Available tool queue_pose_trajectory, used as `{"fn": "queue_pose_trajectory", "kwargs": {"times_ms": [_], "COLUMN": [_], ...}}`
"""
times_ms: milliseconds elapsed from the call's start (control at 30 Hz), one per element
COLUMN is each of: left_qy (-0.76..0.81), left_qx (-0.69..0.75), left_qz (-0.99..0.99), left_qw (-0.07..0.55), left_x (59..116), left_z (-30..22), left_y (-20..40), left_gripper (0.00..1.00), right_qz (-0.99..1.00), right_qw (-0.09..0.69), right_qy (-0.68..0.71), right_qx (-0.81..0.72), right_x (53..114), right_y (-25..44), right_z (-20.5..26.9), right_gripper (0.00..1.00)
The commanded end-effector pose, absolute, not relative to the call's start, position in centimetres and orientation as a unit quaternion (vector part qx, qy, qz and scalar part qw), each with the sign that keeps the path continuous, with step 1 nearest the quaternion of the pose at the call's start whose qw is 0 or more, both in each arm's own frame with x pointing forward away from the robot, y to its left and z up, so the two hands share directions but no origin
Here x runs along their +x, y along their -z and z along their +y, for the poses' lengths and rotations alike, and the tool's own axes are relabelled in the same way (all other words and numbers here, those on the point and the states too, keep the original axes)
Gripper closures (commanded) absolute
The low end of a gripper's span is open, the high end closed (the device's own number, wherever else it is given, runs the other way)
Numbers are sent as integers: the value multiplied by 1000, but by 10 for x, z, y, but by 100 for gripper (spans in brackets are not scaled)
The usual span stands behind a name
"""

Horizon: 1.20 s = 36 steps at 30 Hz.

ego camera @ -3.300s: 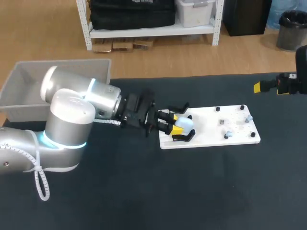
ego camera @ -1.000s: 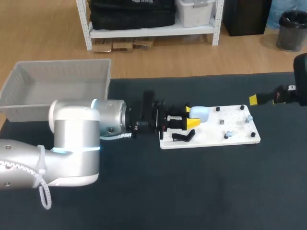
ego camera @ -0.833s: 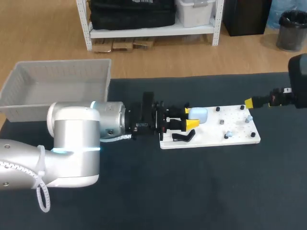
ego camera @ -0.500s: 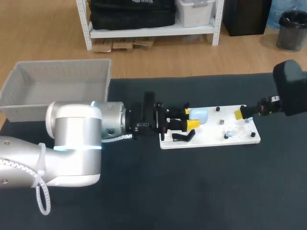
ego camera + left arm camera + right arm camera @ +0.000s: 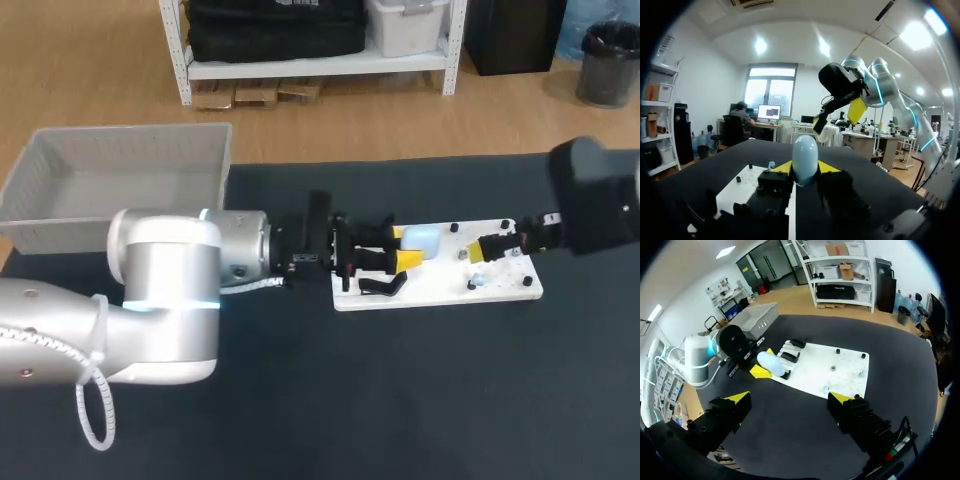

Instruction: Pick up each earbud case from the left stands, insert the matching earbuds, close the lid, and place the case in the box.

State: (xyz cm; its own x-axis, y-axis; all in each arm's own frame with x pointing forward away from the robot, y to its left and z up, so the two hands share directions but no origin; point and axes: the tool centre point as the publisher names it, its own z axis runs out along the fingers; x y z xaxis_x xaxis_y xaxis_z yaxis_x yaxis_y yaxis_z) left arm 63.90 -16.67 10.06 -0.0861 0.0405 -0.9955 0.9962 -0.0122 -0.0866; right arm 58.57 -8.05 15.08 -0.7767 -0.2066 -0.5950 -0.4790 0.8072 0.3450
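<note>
the earbuds (image 5: 476, 282) on the white board (image 5: 440, 283) are too small to make out.

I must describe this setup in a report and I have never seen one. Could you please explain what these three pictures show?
Two robot arms work at a dark table. One picture looks down from above; the other two come from cameras on each wrist. The left pincer grips a pale blue earbud case over a white board with black stands and small earbuds. The right pincer hangs open over the board. A grey box waits at the left.
</note>
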Motion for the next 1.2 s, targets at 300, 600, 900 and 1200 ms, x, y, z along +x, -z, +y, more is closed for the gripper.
{"fn": "queue_pose_trajectory", "kwargs": {"times_ms": [300, 600, 900, 1200], "left_qy": [518, 518, 518, 518], "left_qx": [494, 494, 494, 494], "left_qz": [525, 525, 525, 525], "left_qw": [460, 460, 460, 460], "left_x": [644, 644, 644, 644], "left_z": [-169, -169, -169, -169], "left_y": [-99, -99, -99, -99], "left_gripper": [100, 100, 100, 100], "right_qz": [915, 914, 917, 921], "right_qw": [265, 255, 244, 238], "right_qy": [-235, -245, -248, -245], "right_qx": [-194, -199, -194, -185], "right_x": [588, 598, 612, 624], "right_y": [-140, -139, -130, -122], "right_z": [-55, -41, -35, -34], "right_gripper": [0, 0, 0, 0]}}
